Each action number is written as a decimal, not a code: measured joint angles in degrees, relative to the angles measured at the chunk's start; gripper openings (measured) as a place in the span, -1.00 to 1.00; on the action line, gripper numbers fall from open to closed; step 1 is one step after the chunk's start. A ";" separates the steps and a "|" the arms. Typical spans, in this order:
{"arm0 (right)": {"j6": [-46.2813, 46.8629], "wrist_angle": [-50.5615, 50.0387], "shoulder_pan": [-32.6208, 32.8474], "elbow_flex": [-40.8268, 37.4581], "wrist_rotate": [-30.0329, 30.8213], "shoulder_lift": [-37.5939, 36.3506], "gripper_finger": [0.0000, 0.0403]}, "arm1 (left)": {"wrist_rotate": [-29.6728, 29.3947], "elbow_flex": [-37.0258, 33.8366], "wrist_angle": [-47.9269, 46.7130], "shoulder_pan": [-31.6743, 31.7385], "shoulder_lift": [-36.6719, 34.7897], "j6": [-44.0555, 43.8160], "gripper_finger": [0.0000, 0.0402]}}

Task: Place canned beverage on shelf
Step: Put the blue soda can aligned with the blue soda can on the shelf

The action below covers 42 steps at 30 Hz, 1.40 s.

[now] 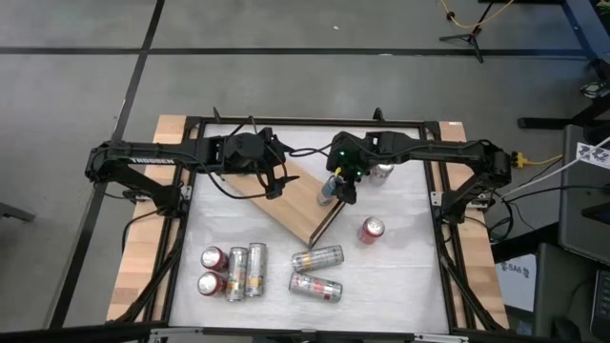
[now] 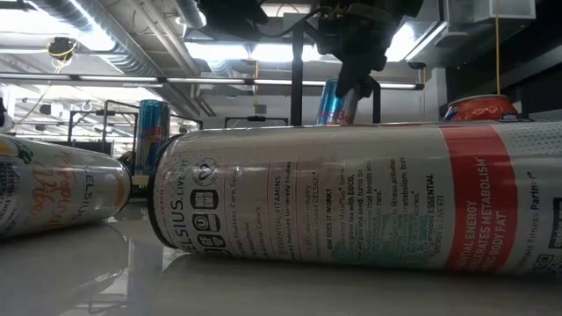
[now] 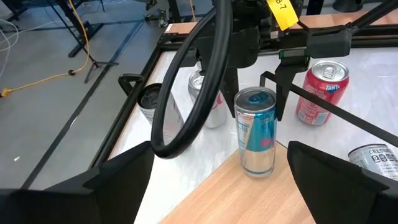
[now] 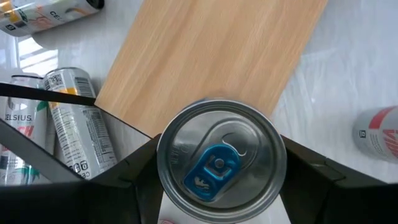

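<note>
Where the light wooden shelf (image 1: 291, 200) lies slantwise on the white table (image 1: 400, 276), a slim blue-and-silver can (image 3: 256, 132) stands upright at its edge, clasped between the fingers of the right gripper (image 1: 334, 186), which reaches down over its shiny round lid. The left gripper (image 1: 272, 186) hovers above the board's other end, fingers spread and holding nothing. Glossy cylindrical cans (image 1: 233, 270) lie scattered nearer the front.

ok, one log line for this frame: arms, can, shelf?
right gripper: shut on blue can, upright at shelf edge | left gripper: open, over shelf | other cans: on table
</note>
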 joint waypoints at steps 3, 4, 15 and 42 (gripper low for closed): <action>-0.01 -0.06 0.01 0.00 0.00 0.00 0.20 | 0.00 0.00 0.01 0.00 0.00 -0.02 0.80; -0.01 -0.06 0.00 0.00 0.00 0.00 0.20 | 0.00 0.00 0.01 0.00 0.00 -0.02 0.80; -0.02 0.82 0.00 -0.02 0.00 0.00 0.20 | 0.00 0.00 0.00 0.00 0.00 -0.07 0.80; 0.13 1.00 0.00 -0.04 -0.02 0.00 0.20 | 0.00 0.00 0.00 0.01 0.00 0.04 0.80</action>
